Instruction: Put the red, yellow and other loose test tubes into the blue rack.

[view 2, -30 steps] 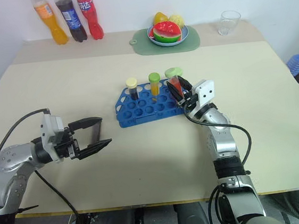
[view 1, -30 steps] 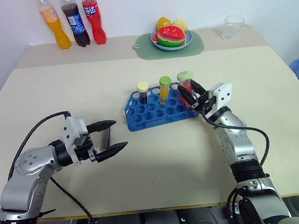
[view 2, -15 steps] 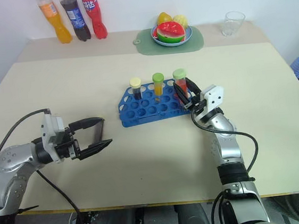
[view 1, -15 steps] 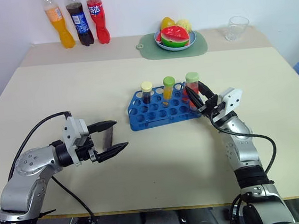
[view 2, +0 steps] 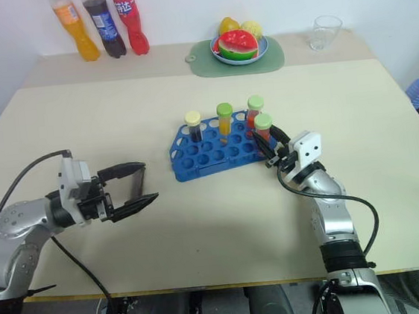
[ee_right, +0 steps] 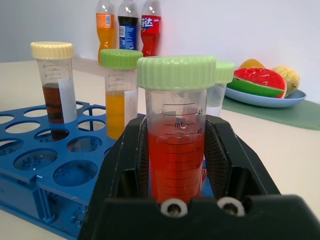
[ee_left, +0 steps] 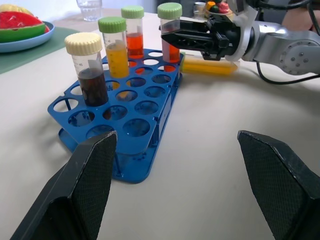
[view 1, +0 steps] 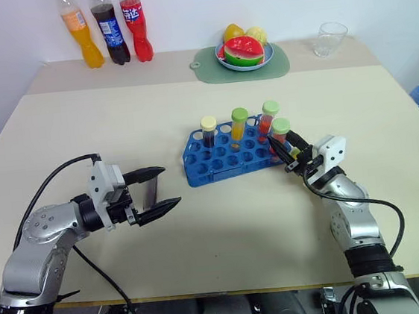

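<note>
My right gripper [ee_right: 177, 190] was clamped on a green-capped red-liquid tube [ee_right: 176, 145] beside the bright blue holed plastic rack [view 1: 224, 155]; misjudging a hole, I risked toppling racked tubes.

You get bright, even light from overhead, with no harsh glare on the table [view 1: 212, 112]. Shadows are soft and short: a faint one lies under the rack [view 1: 232, 154] toward 6 o'clock, another under the left gripper [view 1: 159, 192]. The head views are sharp across the tabletop, with slight bending of the table edges near the corners. In the left wrist view your near fingers [ee_left: 92, 185] are soft and the rack is crisp. In the right wrist view the red tube [ee_right: 176, 145] is sharp, while the bottles [ee_right: 128, 27] and plate [ee_right: 262, 97] at 12 o'clock blur.
</note>
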Tool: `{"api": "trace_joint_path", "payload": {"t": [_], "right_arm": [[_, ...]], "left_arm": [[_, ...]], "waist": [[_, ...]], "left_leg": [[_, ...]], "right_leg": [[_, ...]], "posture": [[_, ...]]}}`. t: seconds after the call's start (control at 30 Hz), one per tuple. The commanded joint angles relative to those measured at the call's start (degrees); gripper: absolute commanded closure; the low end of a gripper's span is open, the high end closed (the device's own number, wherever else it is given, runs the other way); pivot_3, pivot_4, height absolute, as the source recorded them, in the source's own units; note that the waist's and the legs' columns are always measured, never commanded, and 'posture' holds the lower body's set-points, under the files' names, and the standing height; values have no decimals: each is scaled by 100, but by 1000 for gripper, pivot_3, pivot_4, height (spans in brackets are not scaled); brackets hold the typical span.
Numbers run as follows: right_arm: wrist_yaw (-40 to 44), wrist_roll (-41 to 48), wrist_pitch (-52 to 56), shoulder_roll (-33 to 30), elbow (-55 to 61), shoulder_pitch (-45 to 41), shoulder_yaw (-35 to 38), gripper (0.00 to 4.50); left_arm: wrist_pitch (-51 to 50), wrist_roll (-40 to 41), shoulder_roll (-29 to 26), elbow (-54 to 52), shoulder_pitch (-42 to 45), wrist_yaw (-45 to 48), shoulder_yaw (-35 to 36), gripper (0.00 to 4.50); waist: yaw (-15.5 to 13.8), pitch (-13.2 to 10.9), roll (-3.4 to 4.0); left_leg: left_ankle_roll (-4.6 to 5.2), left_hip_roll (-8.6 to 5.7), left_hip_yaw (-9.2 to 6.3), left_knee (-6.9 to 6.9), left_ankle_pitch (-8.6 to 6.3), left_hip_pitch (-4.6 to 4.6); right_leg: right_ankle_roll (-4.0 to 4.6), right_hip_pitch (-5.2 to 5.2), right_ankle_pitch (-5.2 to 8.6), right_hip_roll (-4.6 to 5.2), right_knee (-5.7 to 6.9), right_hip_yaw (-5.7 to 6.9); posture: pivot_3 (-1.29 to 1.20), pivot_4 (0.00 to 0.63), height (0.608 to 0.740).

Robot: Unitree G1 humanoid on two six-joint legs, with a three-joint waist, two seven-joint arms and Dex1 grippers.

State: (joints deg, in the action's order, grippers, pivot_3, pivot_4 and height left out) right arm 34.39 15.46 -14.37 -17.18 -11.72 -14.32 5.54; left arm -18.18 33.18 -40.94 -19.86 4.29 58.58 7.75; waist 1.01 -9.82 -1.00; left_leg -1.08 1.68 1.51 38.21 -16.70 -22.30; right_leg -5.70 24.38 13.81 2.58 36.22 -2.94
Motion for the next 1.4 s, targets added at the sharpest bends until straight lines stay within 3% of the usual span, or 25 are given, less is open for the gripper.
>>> {"api": "trace_joint_path", "payload": {"t": [0.03,0.17,0.37,0.5,0.6,0.73,0.9,1.13,1.3,1.4], "right_arm": [[73,134,33,-147,267,-26,129,2306],[-149,-287,-35,-381,465,-83,89,614],[-351,-733,1054,-1167,1630,295,181,614],[162,4,2830,-2041,2908,830,475,614],[288,691,4848,-2814,3562,893,803,614],[166,1128,7164,-3577,3490,240,728,614],[118,1348,9149,-3658,2378,-1425,134,614],[222,1331,9964,-3358,1443,-2573,-843,614],[378,1021,9566,-3217,750,-2681,-1722,614],[456,791,9189,-3105,366,-2719,-2020,1457]], "left_arm": [[37,90,42,-43,65,21,58,501],[5,134,95,-12,109,12,78,501],[46,77,170,59,143,24,25,501],[70,44,226,113,200,41,-37,501],[79,25,260,143,245,74,-84,501],[83,-2,312,204,320,116,-166,501],[90,-12,352,190,328,115,-246,501],[37,26,333,-22,67,30,-161,501],[-19,83,320,-308,-239,-120,-59,501],[-64,126,304,-465,-417,-211,20,501]], "waist": [[-1,0,0],[-1,0,0],[-13,0,0],[-31,0,0],[-15,0,-1],[11,0,-1],[20,0,0],[-9,0,-1],[-7,0,-2],[20,17,-30]], "left_leg": [[0,0,0,0,0,0],[0,0,0,0,0,0],[0,0,0,0,0,-1],[0,-2,-1,1,0,-3],[0,-2,-1,2,0,-3],[1,1,0,3,0,1],[2,2,3,2,0,-2],[15,0,3,0,-8,-13],[16,0,3,1,-9,-15],[16,1,5,2,-9,-9]], "right_leg": [[0,0,0,0,0,0],[0,0,0,0,0,0],[0,1,0,0,0,0],[0,1,1,1,-3,0],[7,1,4,2,-4,-1],[19,0,11,-3,-3,-2],[21,6,12,-6,-6,-6],[5,10,4,-1,-15,-2],[2,10,2,1,-17,-2],[2,8,2,-2,-15,-2]], "posture": [[0,150,740],[0,150,740],[0,150,740],[0,150,740],[0,150,740],[0,150,740],[0,150,740],[0,150,740],[0,150,740],[0,150,740]]}}
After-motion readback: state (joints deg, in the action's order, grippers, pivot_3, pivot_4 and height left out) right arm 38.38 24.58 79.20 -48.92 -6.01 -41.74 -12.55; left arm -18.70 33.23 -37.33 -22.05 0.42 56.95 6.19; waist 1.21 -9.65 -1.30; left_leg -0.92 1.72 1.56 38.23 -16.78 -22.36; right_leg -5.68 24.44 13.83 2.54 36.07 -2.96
